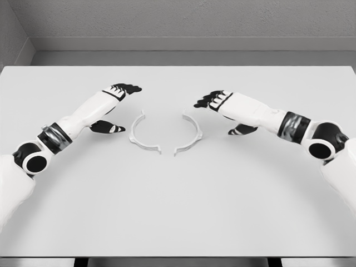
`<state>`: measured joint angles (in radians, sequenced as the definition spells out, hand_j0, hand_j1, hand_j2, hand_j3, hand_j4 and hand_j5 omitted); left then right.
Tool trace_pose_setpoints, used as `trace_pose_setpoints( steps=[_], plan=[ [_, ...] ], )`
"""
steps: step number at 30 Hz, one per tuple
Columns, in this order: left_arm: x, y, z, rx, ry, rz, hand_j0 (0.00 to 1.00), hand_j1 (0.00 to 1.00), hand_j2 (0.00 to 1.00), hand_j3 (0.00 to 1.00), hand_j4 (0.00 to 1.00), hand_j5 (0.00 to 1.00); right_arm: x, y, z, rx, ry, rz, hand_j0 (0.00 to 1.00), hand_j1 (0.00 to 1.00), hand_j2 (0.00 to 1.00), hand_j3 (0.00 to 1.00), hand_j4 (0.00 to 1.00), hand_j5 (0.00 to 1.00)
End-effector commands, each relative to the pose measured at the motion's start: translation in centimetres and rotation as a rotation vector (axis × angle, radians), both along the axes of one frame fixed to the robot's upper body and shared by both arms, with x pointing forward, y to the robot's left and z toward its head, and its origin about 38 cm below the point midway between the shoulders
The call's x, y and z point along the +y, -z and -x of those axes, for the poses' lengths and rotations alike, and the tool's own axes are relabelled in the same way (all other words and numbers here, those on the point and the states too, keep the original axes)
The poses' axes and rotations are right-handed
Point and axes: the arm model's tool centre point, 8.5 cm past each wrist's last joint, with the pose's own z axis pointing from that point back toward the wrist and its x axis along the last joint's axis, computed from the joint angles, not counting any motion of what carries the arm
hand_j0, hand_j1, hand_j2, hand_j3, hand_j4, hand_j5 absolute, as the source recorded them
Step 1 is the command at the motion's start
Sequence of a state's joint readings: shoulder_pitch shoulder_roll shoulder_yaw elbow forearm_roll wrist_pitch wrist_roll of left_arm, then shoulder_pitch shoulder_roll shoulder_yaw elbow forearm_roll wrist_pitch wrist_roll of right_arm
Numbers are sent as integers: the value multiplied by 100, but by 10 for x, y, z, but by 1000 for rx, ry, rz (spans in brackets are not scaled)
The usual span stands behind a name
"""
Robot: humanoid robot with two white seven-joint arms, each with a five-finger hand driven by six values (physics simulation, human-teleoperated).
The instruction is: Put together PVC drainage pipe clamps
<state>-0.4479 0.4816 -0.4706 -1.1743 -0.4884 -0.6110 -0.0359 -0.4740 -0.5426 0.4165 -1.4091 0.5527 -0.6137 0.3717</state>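
Head view showed both clamp halves lying apart on the table (178, 211), left half (142, 134) near my spread, empty left hand (118, 105), right half (189, 135) near my equally unclenched right hand (222, 111), so I judged each needed a gentle pinch at mid-arc.

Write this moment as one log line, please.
left hand: open, beside left clamp half | right hand: open, beside right clamp half | halves: apart on table

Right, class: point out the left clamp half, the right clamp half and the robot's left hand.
left clamp half (135, 135): head view, on its curved band.
right clamp half (196, 133): head view, on its curved band.
left hand (118, 105): head view, on the palm's middle.
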Motion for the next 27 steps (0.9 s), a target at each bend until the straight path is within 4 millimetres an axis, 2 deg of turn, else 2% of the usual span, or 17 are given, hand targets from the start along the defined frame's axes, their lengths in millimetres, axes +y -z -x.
trace_pose_setpoints(
  steps=[1,2,4,5,6,7,8,11,13,15,16,24,27],
  plan=[
    [-3,2,0,5,0,14,100,100,100,100,100,100,-51,-67,5,-131,63,-41,100,100,100,100,100,100],
    [-4,4,0,12,-1,14,100,100,100,100,100,100,-66,-68,11,-134,97,-53,100,100,100,100,100,100],
    [-7,5,-1,13,1,19,100,100,100,100,100,100,-77,-66,38,-152,112,-61,100,100,100,100,100,100],
    [-6,6,-1,17,-2,17,100,100,100,100,100,100,-85,-65,45,-153,134,-69,100,100,100,100,100,100],
    [-6,7,-1,20,-2,19,100,100,100,100,100,100,-91,-56,51,-130,150,-62,100,100,100,100,100,100],
    [-6,9,0,24,-4,20,100,100,100,100,100,100,-94,-49,53,-113,160,-65,100,100,100,100,100,100],
    [-6,10,0,25,-4,20,100,100,100,100,100,100,-102,-50,54,-119,184,-71,100,100,100,100,100,100],
    [-7,12,1,31,-5,21,100,100,100,100,100,100,-105,-55,53,-132,198,-84,100,100,100,100,100,100],
    [-5,15,1,38,-10,20,100,100,100,100,100,100,-115,-46,50,-106,229,-84,100,100,100,100,100,100],
    [-11,15,1,38,-4,32,100,100,100,100,100,100,-138,-35,45,-68,299,-90,100,100,100,100,100,100],
    [-12,15,1,38,-3,34,100,100,100,100,100,100,-147,-38,47,-77,328,-97,100,100,100,100,100,100],
    [-34,20,3,48,29,61,100,100,100,100,100,100,-148,-35,48,-72,330,-97,100,100,100,100,100,100],
    [-34,21,3,49,28,61,100,100,100,100,100,100,-147,-35,48,-72,327,-96,100,100,100,100,100,100]
  ],
)
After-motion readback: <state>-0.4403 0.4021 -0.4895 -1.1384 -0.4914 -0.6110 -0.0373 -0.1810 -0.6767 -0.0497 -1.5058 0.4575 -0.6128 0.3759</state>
